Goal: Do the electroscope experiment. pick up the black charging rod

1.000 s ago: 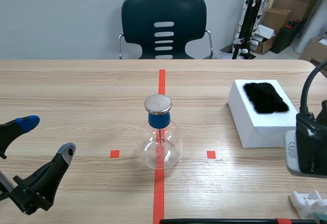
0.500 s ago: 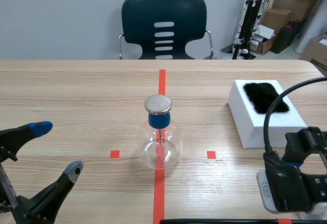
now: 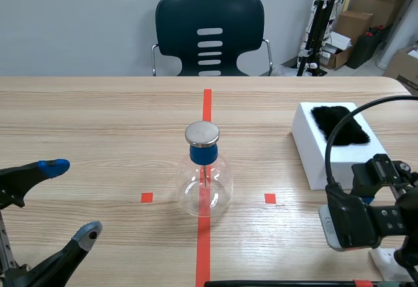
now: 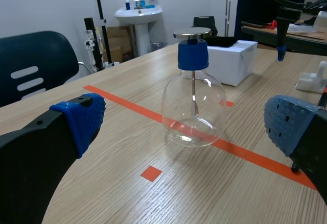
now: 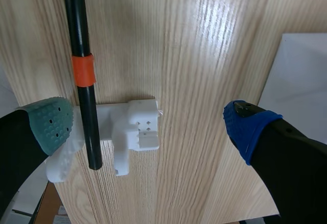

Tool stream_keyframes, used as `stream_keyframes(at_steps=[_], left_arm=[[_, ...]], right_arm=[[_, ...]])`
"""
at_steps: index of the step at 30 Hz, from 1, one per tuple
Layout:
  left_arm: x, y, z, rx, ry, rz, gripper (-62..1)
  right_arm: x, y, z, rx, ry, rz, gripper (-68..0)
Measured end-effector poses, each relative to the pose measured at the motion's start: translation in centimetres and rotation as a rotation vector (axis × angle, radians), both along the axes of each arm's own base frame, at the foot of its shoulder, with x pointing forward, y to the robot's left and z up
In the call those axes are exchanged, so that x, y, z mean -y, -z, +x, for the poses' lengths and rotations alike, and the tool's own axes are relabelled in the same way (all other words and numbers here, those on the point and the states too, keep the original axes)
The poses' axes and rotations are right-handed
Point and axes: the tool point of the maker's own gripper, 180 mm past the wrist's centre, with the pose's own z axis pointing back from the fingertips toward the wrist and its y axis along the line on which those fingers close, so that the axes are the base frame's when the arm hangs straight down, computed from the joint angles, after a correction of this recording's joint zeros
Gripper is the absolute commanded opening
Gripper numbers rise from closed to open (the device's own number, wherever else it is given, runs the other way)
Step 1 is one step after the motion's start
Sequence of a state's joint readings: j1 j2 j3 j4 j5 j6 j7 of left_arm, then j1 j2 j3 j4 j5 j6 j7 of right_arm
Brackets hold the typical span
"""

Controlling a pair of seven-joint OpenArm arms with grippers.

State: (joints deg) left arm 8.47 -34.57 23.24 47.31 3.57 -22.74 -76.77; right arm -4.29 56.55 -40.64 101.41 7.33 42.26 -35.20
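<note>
The right gripper (image 5: 148, 124) hangs wide open over the black charging rod (image 5: 76, 30), which lies ungrasped on its white holder (image 5: 130, 132) along the scene's bottom edge, right of centre. Lowering, closing and lifting seem left to do. The left gripper (image 3: 72, 199), lower left, is open too. One rod, one holder, one glass electroscope (image 3: 205, 182).

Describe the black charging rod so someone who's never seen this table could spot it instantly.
Start at the near edge of the wooden table, on the robot's right, nearer than the white box. A thin black rod lies there, one end resting on a small white holder. Unlike anything nearby, it is long, stick-thin and has an orange band.
</note>
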Motion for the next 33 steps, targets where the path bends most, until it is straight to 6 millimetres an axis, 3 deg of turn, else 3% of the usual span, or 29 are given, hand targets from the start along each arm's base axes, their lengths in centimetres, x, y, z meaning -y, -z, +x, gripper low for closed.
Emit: stream_keyframes(at_steps=[6, 16, 21, 27, 33], left_arm=[[0.5, 0.8, 0.1, -0.012, -0.008, -0.005, 1.4], [0.5, 1.2, 0.1, -0.016, -0.011, -0.01, 1.4], [0.5, 1.5, 0.0, -0.015, -0.026, -0.009, 1.4], [0.7, 1.5, 0.0, -0.01, -0.031, -0.009, 1.4], [0.7, 1.5, 0.0, -0.01, -0.031, -0.009, 1.4]], right_arm=[[-0.5, 1.0, -1.4, -0.04, -0.032, 0.012, -6.5], [0.3, 2.7, -1.0, -0.062, 0.004, 0.009, -6.5], [-0.8, 3.7, -2.6, -0.111, -0.028, 0.023, -6.5], [-1.7, 4.0, -3.5, -0.135, -0.05, 0.047, -7.2], [-1.4, 4.0, -3.5, -0.133, -0.048, 0.031, -7.2]])
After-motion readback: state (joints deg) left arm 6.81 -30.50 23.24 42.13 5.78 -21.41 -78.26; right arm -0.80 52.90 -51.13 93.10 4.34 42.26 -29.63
